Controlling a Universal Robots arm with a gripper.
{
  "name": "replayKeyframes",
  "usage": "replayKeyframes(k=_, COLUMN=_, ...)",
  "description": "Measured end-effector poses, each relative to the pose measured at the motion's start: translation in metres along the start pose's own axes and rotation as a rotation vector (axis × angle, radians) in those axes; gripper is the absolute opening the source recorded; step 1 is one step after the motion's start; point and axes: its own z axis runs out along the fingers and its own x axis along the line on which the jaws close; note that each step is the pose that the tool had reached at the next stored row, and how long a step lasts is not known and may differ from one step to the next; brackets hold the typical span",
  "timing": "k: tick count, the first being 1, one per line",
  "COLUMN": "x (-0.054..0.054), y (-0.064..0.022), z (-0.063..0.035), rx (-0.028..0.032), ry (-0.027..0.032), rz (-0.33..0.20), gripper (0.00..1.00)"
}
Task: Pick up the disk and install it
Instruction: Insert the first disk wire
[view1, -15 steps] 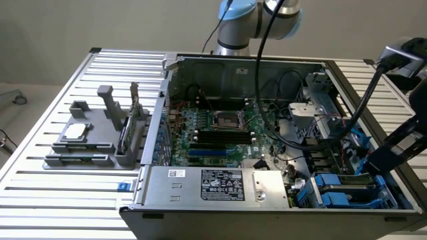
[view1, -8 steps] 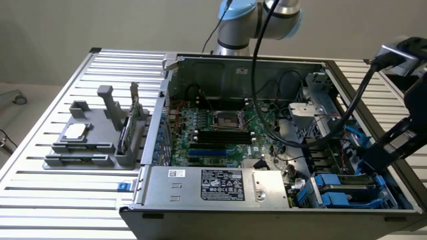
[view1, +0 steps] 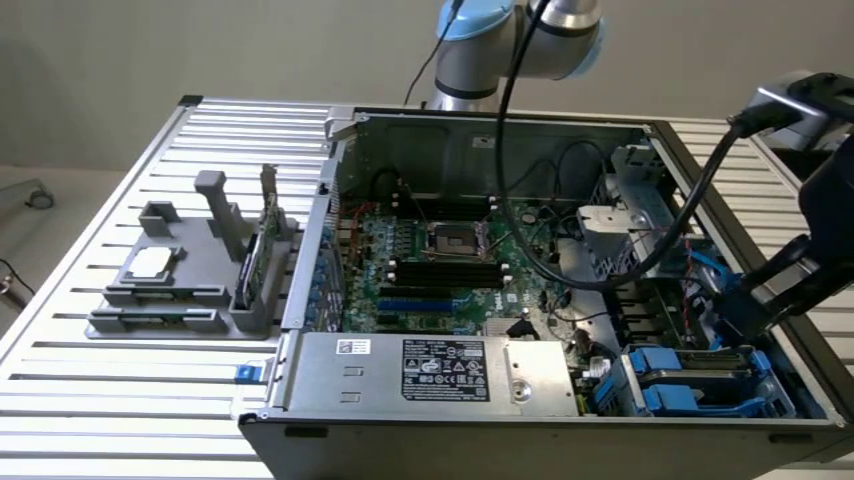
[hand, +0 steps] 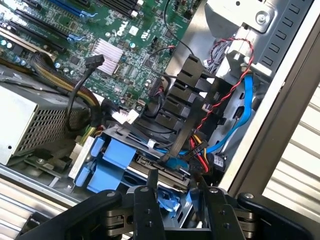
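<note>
Starting at the exterior view's left, a grey fixture (view1: 187, 270) sits on the slatted tabletop (view1: 80, 400), well apart from the work. Next comes the open computer case (view1: 534, 125), with its motherboard (view1: 441, 260) in the middle and the power-supply box (view1: 427, 372) along the near wall. Further right, in the case's near corner, the disk (view1: 687, 375) lies in its bay, its blue carrier plain to see. The gripper (view1: 741, 315) hangs just above that corner at the exterior view's right.

From the wrist, the gripper (hand: 176, 181) looks straight down on the disk (hand: 117, 157). Its fingers (hand: 149, 200) stand part-way apart with a gap between them, and a blue carrier tab appears clamped there. A black flat cable (hand: 182, 135) and a blue cable (hand: 235, 125) cross the bay close by (a crowded spot).

The pick-up appears to be the step in hand, with the disk not yet lifted. A sound grasp here calls for the fingers to meet the carrier squarely and keep off those cables.
</note>
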Motion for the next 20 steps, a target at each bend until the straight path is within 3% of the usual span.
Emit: replayKeyframes(k=20, x=0.0055, y=0.0027, z=0.0001, rx=0.0157, ry=-0.0105, rz=0.216, gripper=0.39)
